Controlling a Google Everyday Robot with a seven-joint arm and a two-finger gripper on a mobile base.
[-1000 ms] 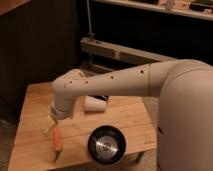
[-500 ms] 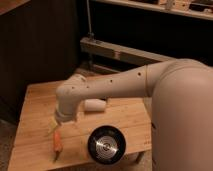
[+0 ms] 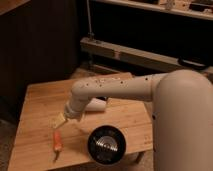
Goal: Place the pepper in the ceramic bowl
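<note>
at the wooden table's (image 3: 35, 100) near edge, the pepper (image 3: 57, 142) lies flat, long axis running near-to-far, stem end toward the camera, just nearward of the gripper (image 3: 60, 120) and apparently ungrasped; the gripper's opening cannot be told. the ceramic bowl (image 3: 106, 145) sits near the pepper, apart.

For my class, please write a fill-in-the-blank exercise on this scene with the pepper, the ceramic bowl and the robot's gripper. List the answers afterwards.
1. In the camera view, the pepper lies on the wooden table, to the ____ of the ceramic bowl.
2. The colour of the ceramic bowl is ____.
3. The gripper hovers over the table, and the thing nearest to it is the ____.

Missing words: left; black; pepper.
</note>
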